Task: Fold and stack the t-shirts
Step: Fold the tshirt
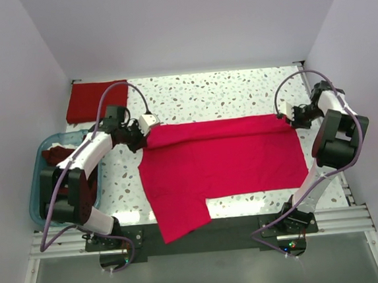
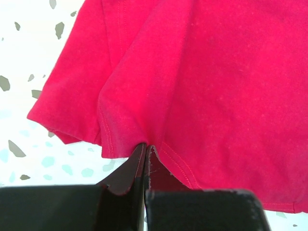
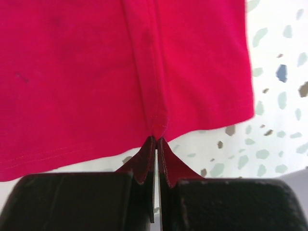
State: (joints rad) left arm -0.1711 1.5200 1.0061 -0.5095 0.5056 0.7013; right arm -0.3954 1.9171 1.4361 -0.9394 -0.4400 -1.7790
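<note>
Jaws clamped on fabric: left gripper (image 2: 146,149) and right gripper (image 3: 156,142) each pinch a far-edge corner of the crimson t-shirt (image 1: 223,158), spread right of the blue tub (image 1: 33,188), apparently for folding it.

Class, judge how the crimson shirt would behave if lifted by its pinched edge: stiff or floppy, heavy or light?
Probably floppy: the shirt puckers into folds where the left gripper pinches it. Likely light: small pinches by it and the right gripper seem enough to hold the edge. It would likely sag between them.
</note>
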